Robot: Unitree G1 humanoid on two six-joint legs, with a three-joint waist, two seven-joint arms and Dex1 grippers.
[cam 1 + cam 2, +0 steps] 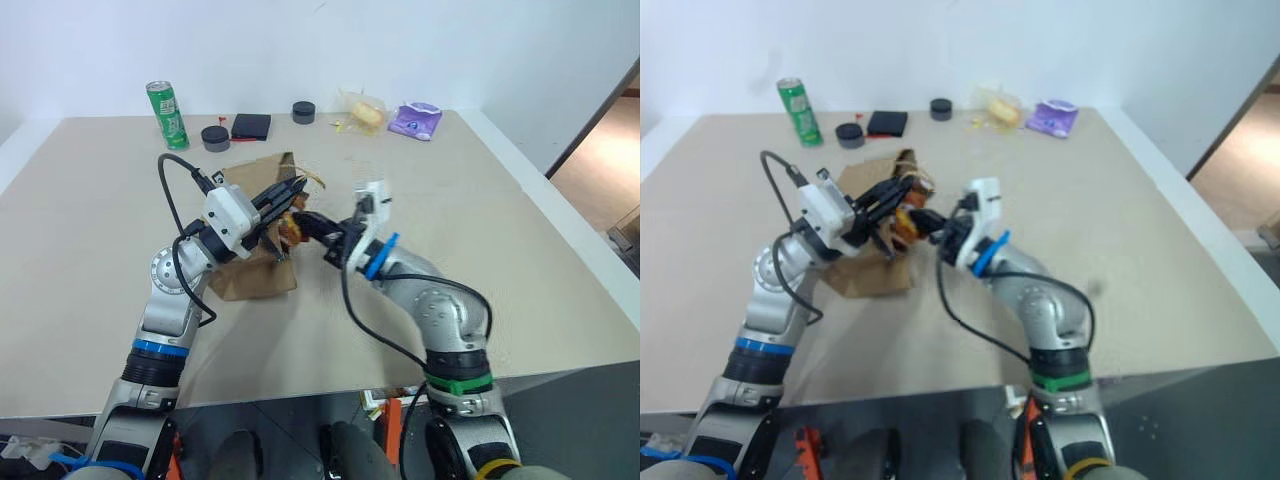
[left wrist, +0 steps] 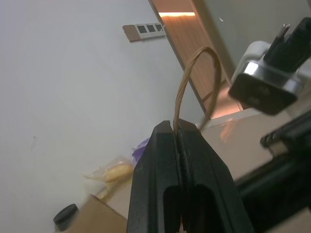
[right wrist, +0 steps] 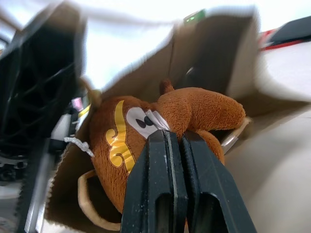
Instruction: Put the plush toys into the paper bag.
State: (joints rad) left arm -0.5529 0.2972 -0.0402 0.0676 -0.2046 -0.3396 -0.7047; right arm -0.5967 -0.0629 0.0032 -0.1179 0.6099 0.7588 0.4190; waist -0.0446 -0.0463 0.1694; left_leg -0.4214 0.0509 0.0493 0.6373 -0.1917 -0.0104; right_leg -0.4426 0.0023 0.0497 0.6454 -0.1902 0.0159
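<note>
Head view: left gripper (image 1: 290,190) lifts paper bag (image 1: 252,272) by handle, holding mouth open mid-table for loading.
Left wrist: jaws clamped on cord handle (image 2: 194,82).
Right wrist: right gripper (image 3: 179,138) pinched on brown bear plush (image 3: 160,131), at bag mouth.

Silver-grey arms with blue and green joint rings, white wrist housings, black cables.

Both arms raised and angled inward over the table. Left gripper (image 1: 288,192) clamped shut, pointing up and rightward. Right gripper (image 1: 305,226) closed, pointing leftward just beside it.
</note>
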